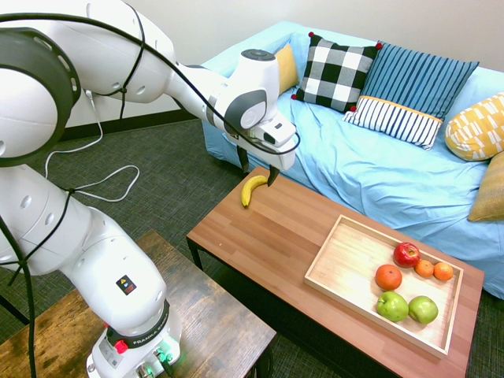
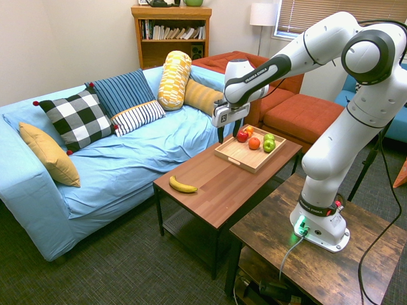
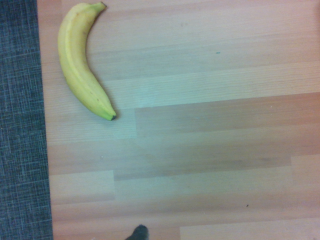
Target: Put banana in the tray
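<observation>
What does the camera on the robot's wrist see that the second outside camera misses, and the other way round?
Only the wrist view shows the banana close up, with its dark tip and the wood grain of the table right to its edge.

Only the second exterior view shows the arm with its open gripper hanging above the table, the pale wooden tray holding apples and oranges, the blue sofa with cushions, and a bookshelf.

Both show the banana lying loose on the reddish-brown table near one end, with dark carpet beyond.
</observation>
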Tool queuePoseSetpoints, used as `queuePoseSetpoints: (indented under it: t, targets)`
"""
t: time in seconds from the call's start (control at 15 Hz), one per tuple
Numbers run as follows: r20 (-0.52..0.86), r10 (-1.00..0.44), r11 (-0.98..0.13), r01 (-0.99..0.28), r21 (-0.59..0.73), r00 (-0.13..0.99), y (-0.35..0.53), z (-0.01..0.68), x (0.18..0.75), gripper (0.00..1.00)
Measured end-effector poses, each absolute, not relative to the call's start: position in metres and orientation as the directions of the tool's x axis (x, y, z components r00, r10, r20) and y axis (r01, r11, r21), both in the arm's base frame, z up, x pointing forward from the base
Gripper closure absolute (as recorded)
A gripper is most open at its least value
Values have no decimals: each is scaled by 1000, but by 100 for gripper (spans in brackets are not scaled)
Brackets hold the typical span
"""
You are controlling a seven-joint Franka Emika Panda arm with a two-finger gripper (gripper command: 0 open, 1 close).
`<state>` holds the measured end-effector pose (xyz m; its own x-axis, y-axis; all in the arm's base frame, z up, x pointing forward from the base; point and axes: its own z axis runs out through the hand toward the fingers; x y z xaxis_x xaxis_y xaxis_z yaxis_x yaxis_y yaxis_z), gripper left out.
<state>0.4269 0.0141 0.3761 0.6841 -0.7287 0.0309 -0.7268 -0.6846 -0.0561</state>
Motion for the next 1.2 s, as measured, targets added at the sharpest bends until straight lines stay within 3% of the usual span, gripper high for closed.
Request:
queuePoseSetpoints:
  t: [0.4,1.2]
  targets:
    - [36,-701,-712,-696,-94,712,42,352,453,0]
    - [-16,-665,-746,-665,-37,746,160,190,560,0]
